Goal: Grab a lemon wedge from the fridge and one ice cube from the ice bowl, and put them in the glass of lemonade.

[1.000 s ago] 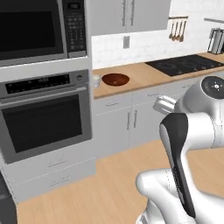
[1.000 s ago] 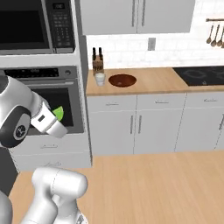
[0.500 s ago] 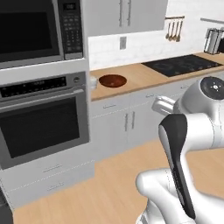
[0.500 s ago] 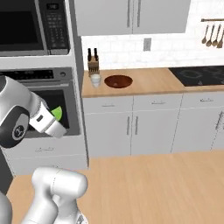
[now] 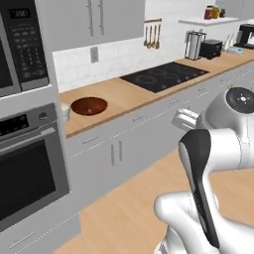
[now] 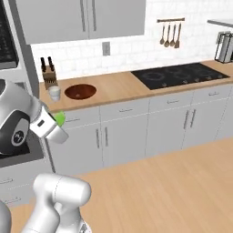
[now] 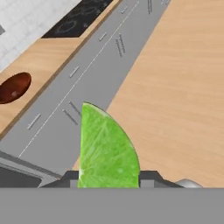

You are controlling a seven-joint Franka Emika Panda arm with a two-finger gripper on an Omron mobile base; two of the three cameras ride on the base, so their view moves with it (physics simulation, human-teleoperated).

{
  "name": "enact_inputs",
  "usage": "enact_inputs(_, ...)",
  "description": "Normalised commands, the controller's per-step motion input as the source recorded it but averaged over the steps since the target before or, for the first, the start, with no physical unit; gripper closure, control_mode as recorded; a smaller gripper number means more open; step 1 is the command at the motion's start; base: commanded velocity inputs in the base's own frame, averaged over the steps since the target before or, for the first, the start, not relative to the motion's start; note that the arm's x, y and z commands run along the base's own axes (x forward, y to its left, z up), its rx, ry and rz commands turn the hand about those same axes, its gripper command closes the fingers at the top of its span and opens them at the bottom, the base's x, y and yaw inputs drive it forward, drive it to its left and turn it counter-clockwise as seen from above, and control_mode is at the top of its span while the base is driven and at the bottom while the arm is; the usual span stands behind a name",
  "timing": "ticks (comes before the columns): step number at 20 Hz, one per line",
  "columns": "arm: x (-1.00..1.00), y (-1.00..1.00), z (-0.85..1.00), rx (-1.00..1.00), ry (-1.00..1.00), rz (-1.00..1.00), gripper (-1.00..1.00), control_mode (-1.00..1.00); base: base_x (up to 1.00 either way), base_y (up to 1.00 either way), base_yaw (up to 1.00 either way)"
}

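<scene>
Two fingertips (image 7: 148,176) of your gripper (image 7: 109,177) pinch the lemon wedge (image 7: 107,148), held over the floor with the arm folded back near the base. Far left on the counter (image 6: 118,88) sit the ice bowl (image 6: 80,91) and glass (image 6: 54,93).

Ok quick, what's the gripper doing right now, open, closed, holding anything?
Gripper: closed on the lemon wedge.

Glossy brown wooden ice bowl (image 5: 89,105)
</scene>
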Motion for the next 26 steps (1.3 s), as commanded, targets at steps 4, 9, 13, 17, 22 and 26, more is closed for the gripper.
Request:
enact_inputs(4, 0.00, 0.00, 0.00, 0.00, 0.00, 0.00, 1.00, 1.00, 1.00, -0.46, 0.06)
enact_inputs(9, 0.00, 0.00, 0.00, 0.00, 0.00, 0.00, 1.00, 1.00, 1.00, -0.41, 0.42)
enact_inputs(13, 0.00, 0.00, 0.00, 0.00, 0.00, 0.00, 1.00, 1.00, 1.00, -0.61, 0.44)
enact_inputs(17, 0.00, 0.00, 0.00, 0.00, 0.00, 0.00, 1.00, 1.00, 1.00, -0.97, 0.02)
enact_inputs(22, 0.00, 0.00, 0.00, 0.00, 0.00, 0.00, 1.00, 1.00, 1.00, -0.79, -0.24)
enact_inputs(26, 0.00, 0.00, 0.00, 0.00, 0.00, 0.00, 1.00, 1.00, 1.00, -0.37, -0.07)
